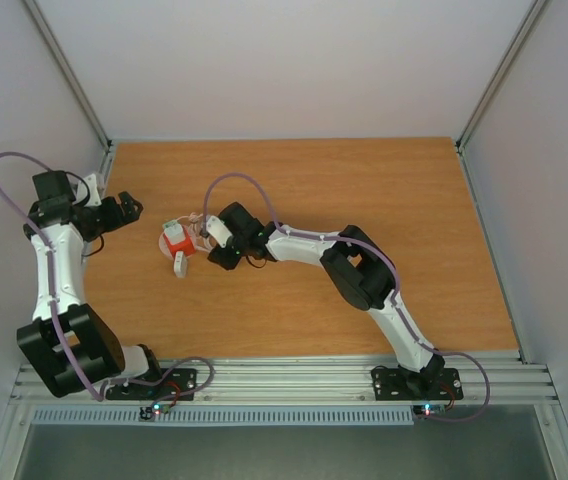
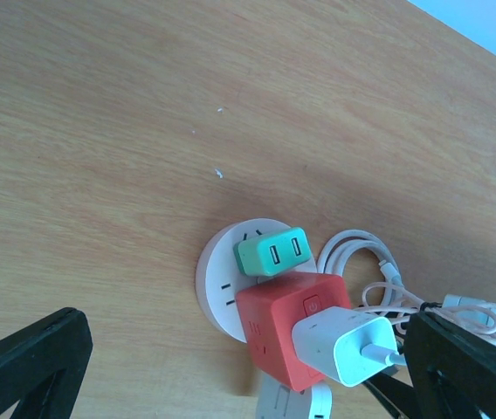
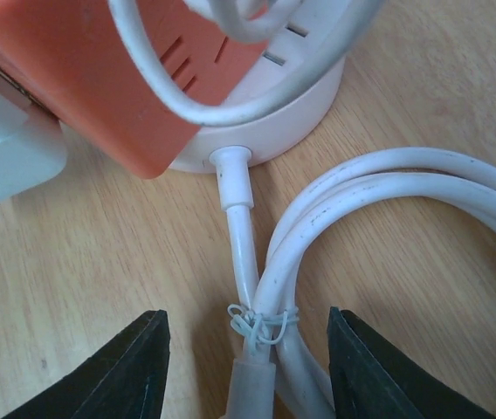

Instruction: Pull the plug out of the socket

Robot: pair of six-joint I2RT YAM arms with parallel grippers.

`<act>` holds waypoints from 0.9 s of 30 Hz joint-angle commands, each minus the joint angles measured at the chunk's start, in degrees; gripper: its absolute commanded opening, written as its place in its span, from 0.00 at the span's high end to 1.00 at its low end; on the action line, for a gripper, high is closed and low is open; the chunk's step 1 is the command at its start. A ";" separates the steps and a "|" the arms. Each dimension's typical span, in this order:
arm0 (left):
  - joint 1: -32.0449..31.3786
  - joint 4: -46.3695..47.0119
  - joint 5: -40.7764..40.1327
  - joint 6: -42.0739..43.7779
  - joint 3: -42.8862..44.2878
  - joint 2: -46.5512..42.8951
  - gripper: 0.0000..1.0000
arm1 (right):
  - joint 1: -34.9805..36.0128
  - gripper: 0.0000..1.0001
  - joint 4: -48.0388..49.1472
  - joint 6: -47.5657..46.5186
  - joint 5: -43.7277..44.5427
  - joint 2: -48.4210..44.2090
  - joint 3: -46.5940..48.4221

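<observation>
At the round pale plastic socket [image 2: 217, 279], your right gripper [image 3: 246, 349], part-open, straddles the white cable [image 3: 388, 175] without gripping it.
Your left gripper [image 2: 248, 362] hangs wide open, empty.

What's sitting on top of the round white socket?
A green adapter and a red cube sit on the socket; the openings beneath them are hidden.

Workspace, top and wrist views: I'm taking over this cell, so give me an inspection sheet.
Surface: wooden table, a few white specks.
Job's things: socket lies flat; green adapter and red cube seated on top.
Clutter: white charger on the cube; white block beside it.
Claws: left claw open, away from socket; right claw open, astride the cord.
Cables: white cord coiled, wire-tied, leaving socket's side.
Surroundings: white walls, metal rail.
</observation>
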 commanded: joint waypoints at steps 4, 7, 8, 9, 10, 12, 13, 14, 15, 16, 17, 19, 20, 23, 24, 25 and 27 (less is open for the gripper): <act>0.41 1.90 0.37 -1.01 -0.78 -1.20 0.00 | 0.44 0.60 -2.01 -2.28 3.00 0.00 -1.24; 0.41 2.35 0.52 -1.05 -0.81 -0.99 0.00 | 0.22 0.66 -2.15 -2.77 3.17 -1.71 -3.81; 0.40 2.39 0.62 -1.01 -0.76 -0.82 0.00 | 0.11 0.67 -1.92 -2.99 3.31 -2.35 -4.92; 0.41 2.50 0.73 -0.97 -0.74 -0.76 0.00 | 0.01 0.67 -1.66 -3.15 3.50 -3.19 -6.06; 0.41 2.46 1.00 -0.88 -0.66 -0.53 0.00 | -0.15 0.68 -1.42 -3.20 3.60 -4.08 -7.26; 0.41 2.34 1.33 -0.28 -0.47 -0.07 0.00 | -0.66 0.69 -1.31 -3.23 3.39 -6.14 -9.50; 0.39 2.22 1.48 0.14 -0.38 0.22 0.00 | -0.89 0.69 -1.23 -3.09 3.30 -7.04 -10.71; 0.38 2.00 1.65 0.43 -0.16 0.48 0.00 | -1.15 0.69 -0.99 -2.92 3.21 -8.26 -12.53; 0.41 1.89 1.97 0.79 -0.10 0.63 0.00 | -1.37 0.70 -0.51 -2.72 3.19 -9.54 -14.30; 0.41 1.78 2.35 1.06 -0.05 0.84 0.00 | -1.64 0.70 0.03 -2.57 3.31 -10.74 -16.12; 0.41 1.67 2.89 1.41 -0.02 0.89 0.00 | -1.92 0.71 0.49 -2.44 3.55 -12.05 -17.91; 0.38 1.62 4.31 1.49 -0.13 1.08 0.00 | -2.76 0.71 1.12 -1.98 3.79 -14.37 -21.57; 0.34 1.56 5.08 3.48 -0.20 1.21 0.00 | -3.34 0.71 1.50 -1.79 3.87 -15.63 -23.62; -0.19 1.10 6.84 5.11 -0.27 1.76 0.00 | -5.48 0.71 2.54 -1.29 3.97 -19.10 -29.48; -0.64 0.97 7.11 5.90 -0.41 1.89 0.00 | -6.17 0.71 2.96 -1.15 4.04 -20.17 -31.26; -1.17 0.88 7.16 6.60 -0.58 1.95 0.00 | -7.23 0.71 3.21 -0.96 4.13 -21.58 -33.07; -2.78 1.03 7.00 7.88 -1.15 2.17 0.00 | -8.73 0.71 3.95 -0.03 4.33 -23.59 -36.44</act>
